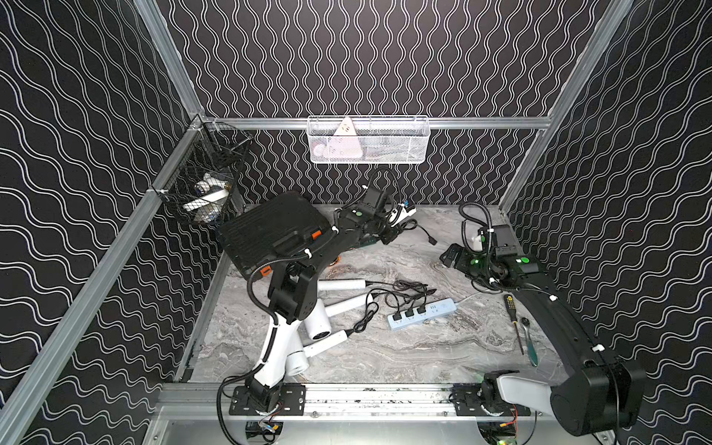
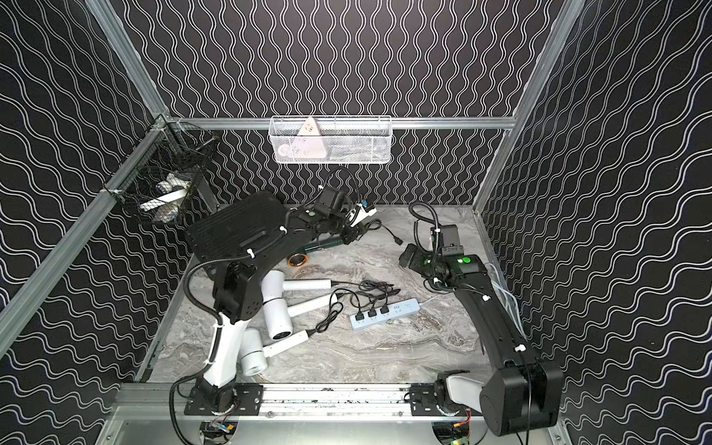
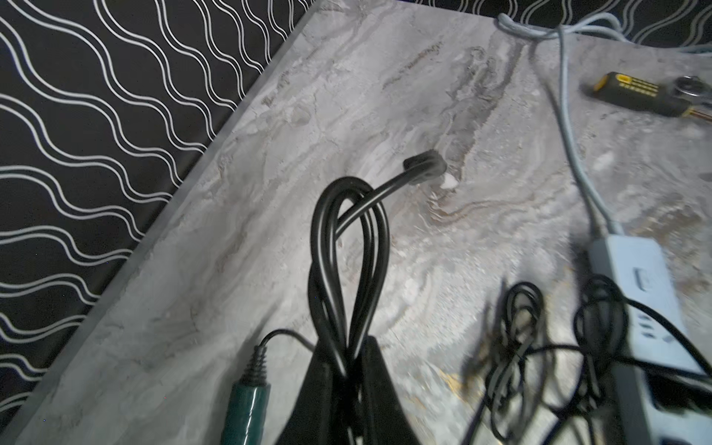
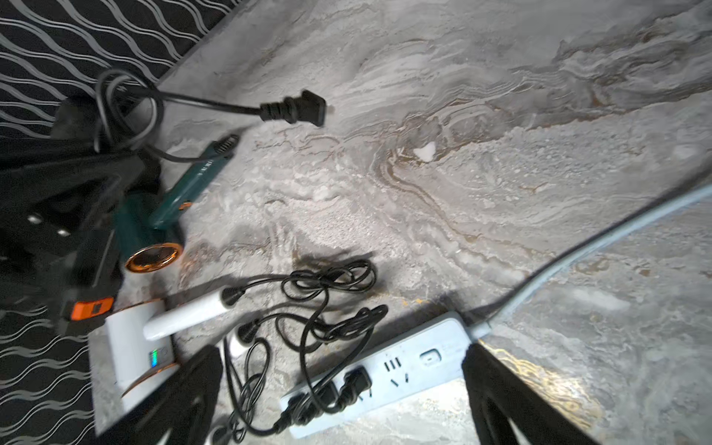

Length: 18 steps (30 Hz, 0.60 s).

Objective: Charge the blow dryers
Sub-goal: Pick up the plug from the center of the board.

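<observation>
The dark green blow dryer (image 4: 165, 208) with its copper nozzle ring lies on its side near the back of the marble surface (image 1: 404, 354), just beside a black case (image 1: 269, 231) with orange latches. Its cord (image 3: 346, 239) is gathered in a loop, and the left end effector (image 3: 348, 354) is clamped tight on that loop, fingers pinching the strands together. The plug (image 4: 304, 108) sticks out past the loop, free, not in any socket.

Three white blow dryers (image 1: 318, 325) lie nearer the front, partly hidden under the left arm. Their thin cords tangle in a heap and run to a pale blue power strip (image 1: 424, 314), where three black plugs sit side by side.

The right end effector (image 4: 339, 358) hangs over the surface with jaws spread wide, holding nothing; the strip shows between its fingers in the right wrist view.

A screwdriver (image 1: 512, 312) and a ratchet (image 1: 529, 343) lie by the right arm.
</observation>
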{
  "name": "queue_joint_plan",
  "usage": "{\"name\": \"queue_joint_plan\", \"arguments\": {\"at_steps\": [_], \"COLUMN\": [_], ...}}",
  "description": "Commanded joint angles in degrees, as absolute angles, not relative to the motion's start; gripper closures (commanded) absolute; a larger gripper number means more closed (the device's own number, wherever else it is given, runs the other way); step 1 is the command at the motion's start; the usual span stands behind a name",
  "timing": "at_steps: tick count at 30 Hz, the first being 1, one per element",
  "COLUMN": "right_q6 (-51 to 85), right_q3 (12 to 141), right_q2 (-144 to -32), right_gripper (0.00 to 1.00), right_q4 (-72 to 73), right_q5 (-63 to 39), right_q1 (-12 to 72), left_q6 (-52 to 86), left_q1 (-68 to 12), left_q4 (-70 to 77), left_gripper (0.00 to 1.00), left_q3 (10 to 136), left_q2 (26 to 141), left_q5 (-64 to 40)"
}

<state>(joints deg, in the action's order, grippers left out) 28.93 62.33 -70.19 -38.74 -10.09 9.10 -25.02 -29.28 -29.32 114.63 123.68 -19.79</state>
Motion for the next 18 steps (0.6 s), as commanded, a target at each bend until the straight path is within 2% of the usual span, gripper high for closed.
{"name": "queue_joint_plan", "arguments": {"at_steps": [1,7,14,18], "right_q6": [26.5,24.2,17.8,16.6], "right_q3": [61.7,58.3,55.6,56.7], "right_q2": [-68.7,-65.3,-59.4,-62.0], "right_gripper": [0.0,0.0,0.0,0.0], "right_q4": [-38.8,-40.9,-36.8,-35.1], "right_q5": [-16.0,-23.3,-9.3,-9.1], "right_q1": [9.1,11.2,30.1,32.0], "left_q6": [-24.3,-23.7,-24.4,-25.8], "left_q1": [-29.2,-29.1,-29.2,-29.0], "left_q4": [-29.0,-25.6,-20.9,-14.8], "left_gripper": [1.0,1.0,1.0,1.0], "left_q3": [107.2,93.5,87.4,80.5], "left_q2": [117.5,107.6,103.8,101.2], "left_q5": [-20.6,-20.2,-22.6,-24.6]}}
